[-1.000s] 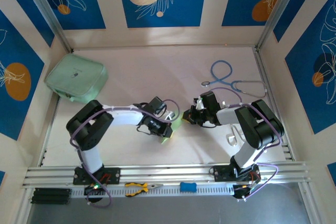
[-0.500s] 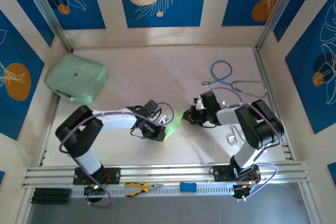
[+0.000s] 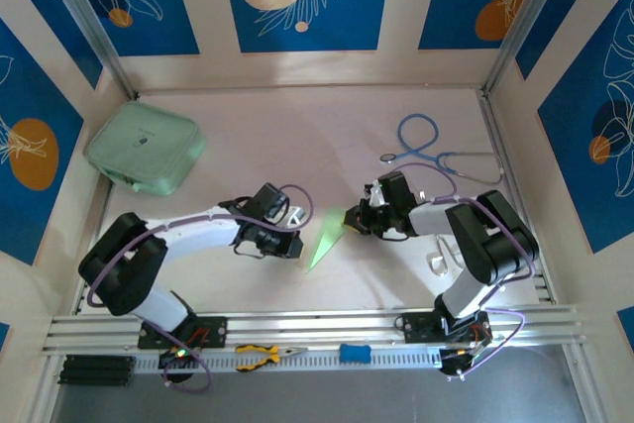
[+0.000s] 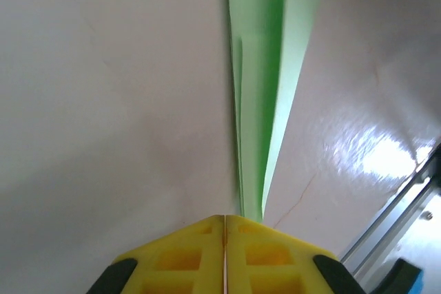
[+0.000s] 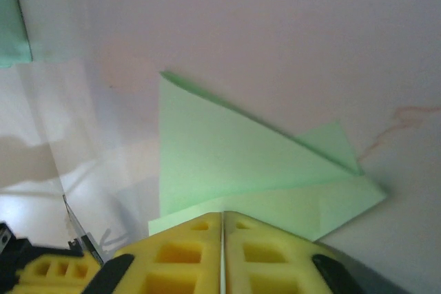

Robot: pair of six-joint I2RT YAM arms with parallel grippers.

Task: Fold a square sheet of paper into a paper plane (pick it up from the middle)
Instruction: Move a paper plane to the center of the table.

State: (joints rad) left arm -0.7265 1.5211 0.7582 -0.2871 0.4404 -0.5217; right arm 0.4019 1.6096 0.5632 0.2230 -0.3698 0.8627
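The paper plane (image 3: 325,238) is a slim light-green dart lying on the table between the two arms. In the left wrist view the paper plane (image 4: 265,67) runs almost edge-on away from my left gripper (image 4: 225,218). Its near end slips behind the right-hand fingertip (image 4: 275,239), just off the seam. That gripper (image 3: 296,247) is shut with nothing in the seam. My right gripper (image 3: 350,222) is at the plane's far end. Its jaws (image 5: 222,213) are shut, and the folded paper plane (image 5: 227,149) spreads flat beneath and beyond the tips.
A mint-green zip pouch (image 3: 146,149) sits at the back left and a blue stethoscope (image 3: 436,151) at the back right. Pliers (image 3: 267,353) and a small blue object (image 3: 355,353) lie on the front rail (image 3: 317,326).
My left gripper has drawn back to the left along the paper, and the plane now shows at full length. The right arm has stayed put.
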